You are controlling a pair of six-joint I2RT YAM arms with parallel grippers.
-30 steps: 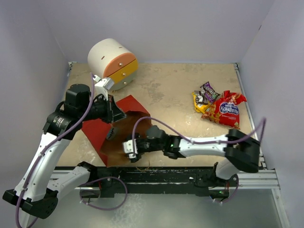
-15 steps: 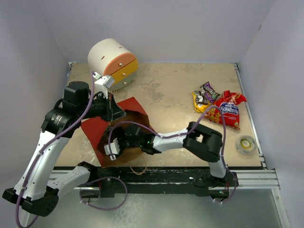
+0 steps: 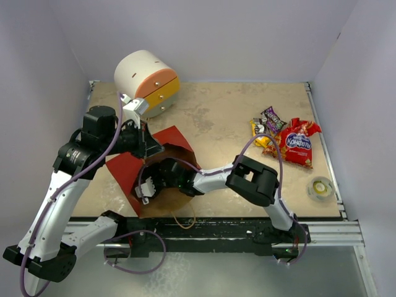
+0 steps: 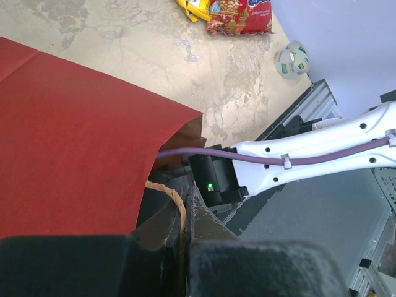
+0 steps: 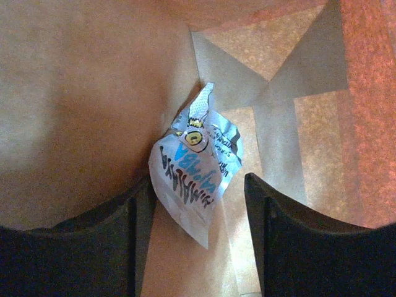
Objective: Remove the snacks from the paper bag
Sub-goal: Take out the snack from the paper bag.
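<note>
You have on view:
- paper bag [image 3: 127, 168]: matt red paper outside, plain kraft brown inside, creased
- handle [image 4: 178, 201]: twisted brown paper cord
- packet [image 5: 197, 167] inside it: glossy, crinkled white film
- big red bag [image 3: 297, 143] near the tabletop's right edge: shiny, crumpled foil
- tabletop [image 3: 216, 117]: mottled beige, stone-like, scuffed
- your right arm [image 3: 212, 177]: smooth white plastic shell

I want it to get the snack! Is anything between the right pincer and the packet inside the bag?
Nothing visible is. The white packet lies against the brown inside of the bag, just ahead of the open right pincer.
</note>
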